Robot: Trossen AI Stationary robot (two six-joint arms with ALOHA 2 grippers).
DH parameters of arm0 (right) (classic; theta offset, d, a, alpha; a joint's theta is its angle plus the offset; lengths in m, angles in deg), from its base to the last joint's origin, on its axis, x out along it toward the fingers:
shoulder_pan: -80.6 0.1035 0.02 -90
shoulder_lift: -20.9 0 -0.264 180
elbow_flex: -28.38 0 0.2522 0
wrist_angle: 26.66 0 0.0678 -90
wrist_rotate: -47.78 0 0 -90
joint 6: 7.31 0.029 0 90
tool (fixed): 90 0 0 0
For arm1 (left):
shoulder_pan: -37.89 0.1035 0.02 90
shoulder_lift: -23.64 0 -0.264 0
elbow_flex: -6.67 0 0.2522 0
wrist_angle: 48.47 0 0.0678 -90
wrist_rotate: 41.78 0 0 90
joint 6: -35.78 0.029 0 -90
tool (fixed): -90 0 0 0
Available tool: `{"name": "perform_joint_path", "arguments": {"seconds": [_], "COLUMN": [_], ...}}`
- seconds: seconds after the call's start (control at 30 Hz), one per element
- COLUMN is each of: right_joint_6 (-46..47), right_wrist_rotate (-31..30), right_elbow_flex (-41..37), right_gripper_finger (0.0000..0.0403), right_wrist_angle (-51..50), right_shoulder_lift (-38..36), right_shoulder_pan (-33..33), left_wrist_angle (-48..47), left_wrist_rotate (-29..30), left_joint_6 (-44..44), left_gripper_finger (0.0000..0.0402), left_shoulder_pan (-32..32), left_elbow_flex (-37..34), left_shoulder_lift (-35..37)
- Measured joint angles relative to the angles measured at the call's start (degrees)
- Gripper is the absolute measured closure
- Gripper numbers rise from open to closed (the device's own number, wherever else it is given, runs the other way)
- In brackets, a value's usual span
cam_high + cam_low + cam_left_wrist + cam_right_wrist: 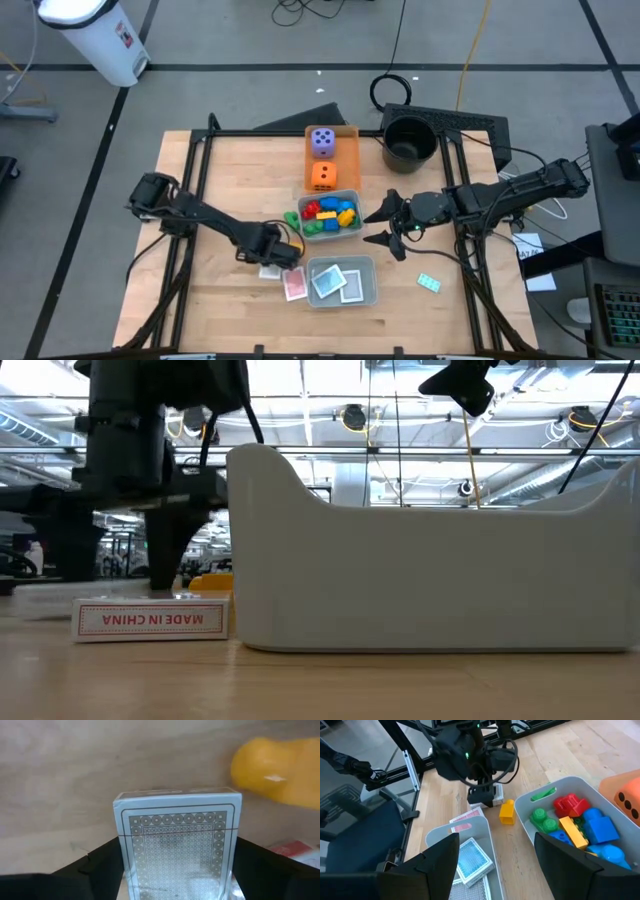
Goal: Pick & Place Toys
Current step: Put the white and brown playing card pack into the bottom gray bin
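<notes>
A white card deck [177, 845] lies flat on the wooden table, and my left gripper [270, 258] points down over it, a dark finger [100, 870] along each long side. Beside it lie a yellow brick [506, 812] and a pink card deck [293, 287]. One grey tray [372, 290] holds cards; another [303, 232] holds red, green, blue and yellow bricks. On an orange tray [347, 150] sit a purple die [322, 142] and an orange die [322, 177]. A teal brick [428, 283] lies to the right. My right gripper [372, 226] hangs open, raised over the table's middle. My left gripper comes at the white deck from above, its fingers along the deck's two long sides [122, 850]. I cannot tell whether they touch it. The deck lies face down on the table.
A black pot [410, 140] stands at the table's far edge, right of the orange tray. The card tray's pale wall [430, 580] fills much of the low view. Bare wood lies at the near left and far left of the table.
</notes>
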Motion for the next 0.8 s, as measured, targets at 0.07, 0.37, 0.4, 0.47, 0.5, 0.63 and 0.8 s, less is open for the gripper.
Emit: {"name": "perform_joint_path", "arguments": {"seconds": [0.07, 0.37, 0.4, 0.47, 0.5, 0.63, 0.8], "right_joint_6": [0.0, 1.7, 2.8, 5.5, 7.3, 15.9, 22.7], "right_wrist_rotate": [0.0, 0.2, 1.0, 3.2, 4.6, 9.1, 11.4], "right_elbow_flex": [0.0, 0.0, 0.0, 0.0, 0.0, 0.0, 0.0], "right_gripper_finger": [0.0151, 0.0151, 0.0151, 0.0151, 0.0151, 0.0151, 0.0151], "right_wrist_angle": [0.1, 1.4, 2.5, 5.6, 7.6, 14.9, 15.3], "right_shoulder_lift": [0.0, 0.0, 0.0, 0.0, 0.0, 0.0, 0.1], "right_shoulder_pan": [0.0, 0.0, 0.0, -0.4, -0.6, -2.2, -4.5], "left_wrist_angle": [-1.7, -5.0, -3.8, -0.8, 1.6, 15.7, 30.9], "left_wrist_rotate": [0.8, 12.6, 14.8, 19.5, 21.7, 24.5, 20.7], "left_joint_6": [1.1, 6.0, 7.3, 11.5, 14.6, 30.9, 44.0], "left_gripper_finger": [0.0087, 0.0100, 0.0100, 0.0096, 0.0093, 0.0092, 0.0100], "left_shoulder_pan": [0.0, -0.3, -0.3, -0.5, -0.6, 0.1, 2.1], "left_elbow_flex": [0.1, 0.0, 0.0, 0.0, 0.0, 0.1, 0.5], "left_shoulder_lift": [1.5, 13.1, 14.8, 18.1, 19.7, 23.8, 24.0]}}
